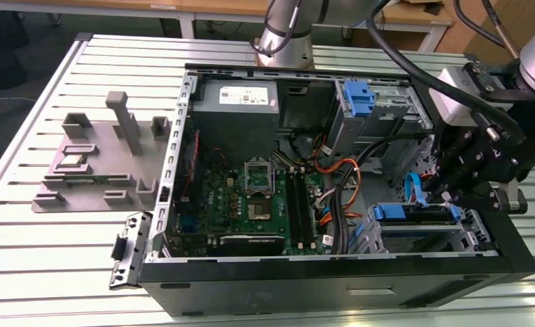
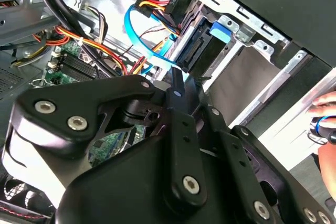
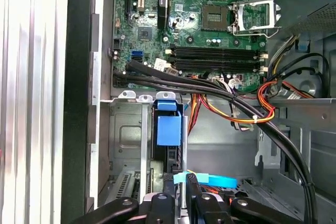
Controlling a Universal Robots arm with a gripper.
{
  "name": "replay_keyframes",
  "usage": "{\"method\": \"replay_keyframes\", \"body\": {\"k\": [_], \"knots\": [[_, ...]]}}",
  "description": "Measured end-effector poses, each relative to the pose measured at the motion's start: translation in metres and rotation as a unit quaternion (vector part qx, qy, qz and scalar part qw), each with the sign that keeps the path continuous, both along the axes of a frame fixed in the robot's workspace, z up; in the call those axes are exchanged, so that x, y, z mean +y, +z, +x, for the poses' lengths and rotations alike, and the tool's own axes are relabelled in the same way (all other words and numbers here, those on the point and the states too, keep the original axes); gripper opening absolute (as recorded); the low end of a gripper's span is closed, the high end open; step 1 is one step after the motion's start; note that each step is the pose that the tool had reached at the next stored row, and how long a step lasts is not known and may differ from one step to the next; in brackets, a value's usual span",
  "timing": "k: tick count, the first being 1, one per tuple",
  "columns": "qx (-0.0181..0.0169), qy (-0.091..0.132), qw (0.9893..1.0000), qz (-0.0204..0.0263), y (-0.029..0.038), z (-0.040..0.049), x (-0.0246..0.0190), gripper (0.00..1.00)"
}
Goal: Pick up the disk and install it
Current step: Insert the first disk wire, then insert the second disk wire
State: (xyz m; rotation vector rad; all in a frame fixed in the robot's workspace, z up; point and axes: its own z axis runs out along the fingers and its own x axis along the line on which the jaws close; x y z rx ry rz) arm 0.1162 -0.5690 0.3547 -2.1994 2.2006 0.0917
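I'm hanging my gripper over the drive cage at the corner of the open computer case, and I'm judging this as the install step, not the pick-up. The disk is standing on edge in its bay, blue carrier showing. In the first wrist view my fingers are sitting close together by the blue cable at its end, so I'm not reading them as clamped on it. Seating it looks close to done, though I'm not seeing the far end of the slot.

Whatever follows is calling for a straight line along the bay rails and care around the blue data cable and the orange wires crowding in just beside.

The case is lying on a slotted metal table, a grey fixture is sitting well apart, and a person's hand is resting near the case's edge
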Motion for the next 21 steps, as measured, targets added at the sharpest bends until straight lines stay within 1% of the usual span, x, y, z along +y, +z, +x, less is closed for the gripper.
{"method": "replay_keyframes", "body": {"k": [4, 6, 10, 14, 16, 21], "knots": [[0.0000, 0.000, 1.0000, -0.0001, 0.0005, 0.0000, 0.0000, 0.24], [0.0000, 0.000, 1.0000, -0.0001, 0.0019, 0.0000, 0.0000, 0.24], [0.0000, 0.000, 1.0000, -0.0001, 0.0023, 0.0000, 0.0000, 0.24], [0.0000, 0.000, 1.0000, -0.0013, 0.0023, 0.0000, 0.0000, 0.24], [0.0000, 0.000, 1.0000, -0.0012, 0.0024, 0.0001, 0.0006, 0.24], [0.0000, 0.000, 1.0000, 0.0018, 0.0023, 0.0052, 0.0032, 0.24]]}}
